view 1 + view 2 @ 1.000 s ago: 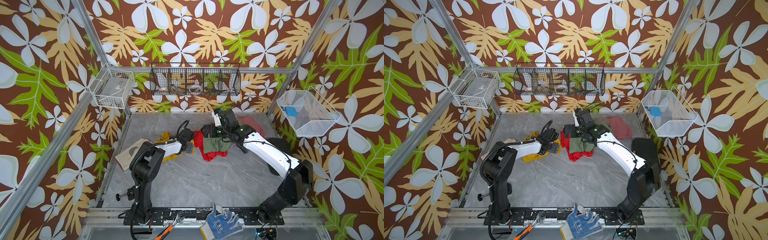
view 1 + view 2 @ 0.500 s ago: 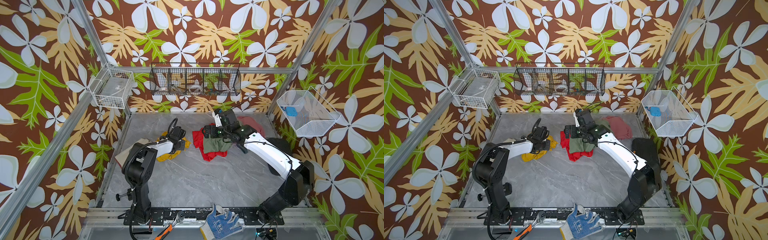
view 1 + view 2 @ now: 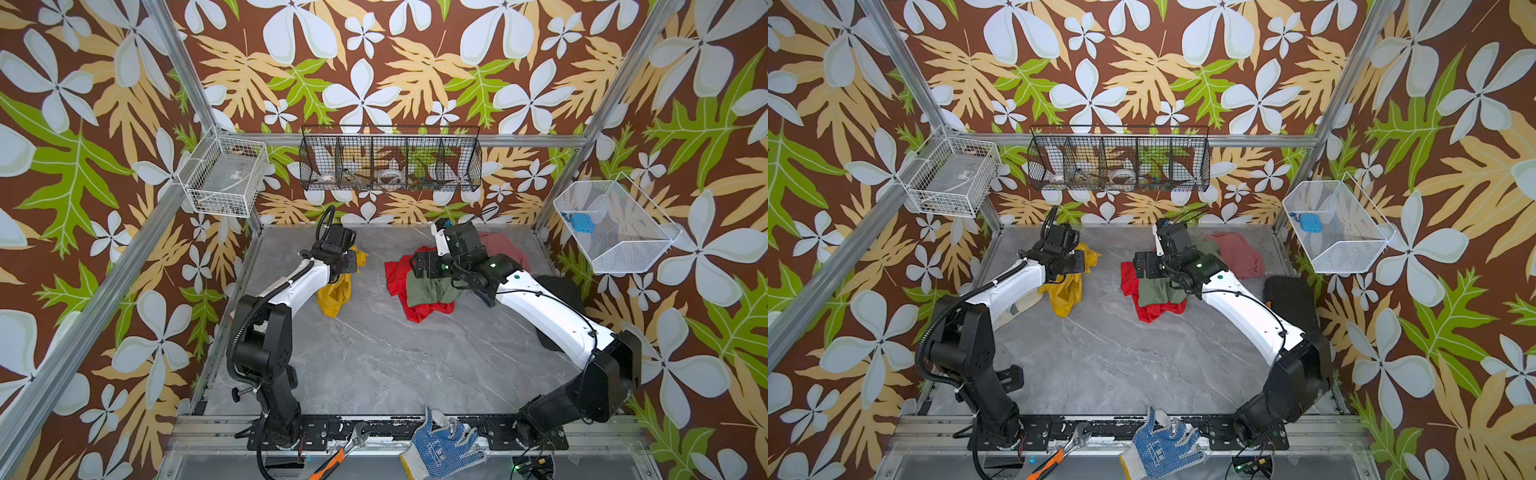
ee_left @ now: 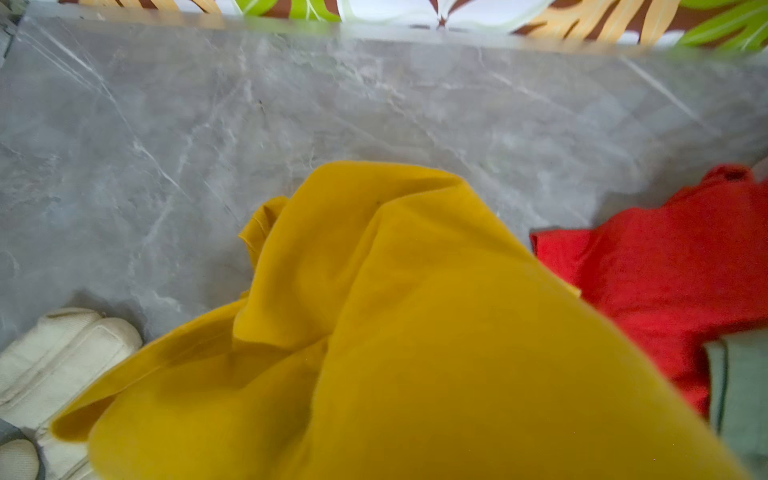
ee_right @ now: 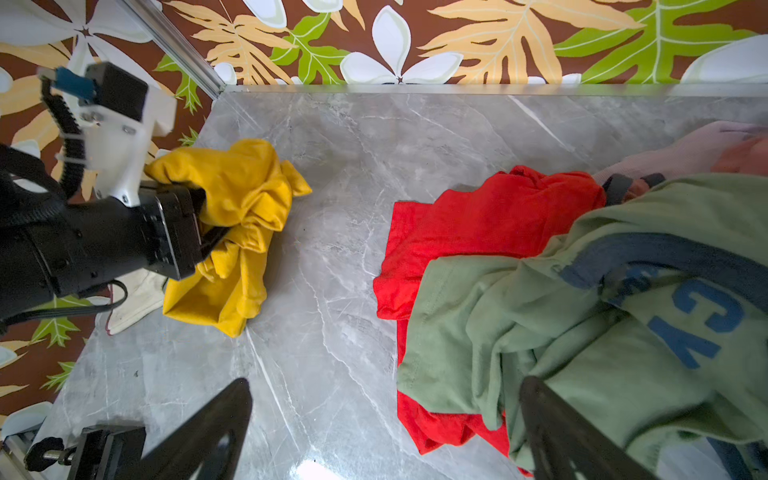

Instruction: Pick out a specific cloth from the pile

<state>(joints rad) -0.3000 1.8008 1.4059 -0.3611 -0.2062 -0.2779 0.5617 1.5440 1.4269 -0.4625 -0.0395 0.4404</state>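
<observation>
My right wrist view shows left jaws clenching the cloth [image 5: 249,195], partly hidden in both top views; right jaws released.

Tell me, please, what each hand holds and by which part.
Left hand grips the yellow cloth by a bunched fold near its middle; right hand is open, empty.

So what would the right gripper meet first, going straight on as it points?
Probably the bare table between the pile and the mustard cloth; one finger may brush the olive-green cloth. Depth is unclear.
</observation>
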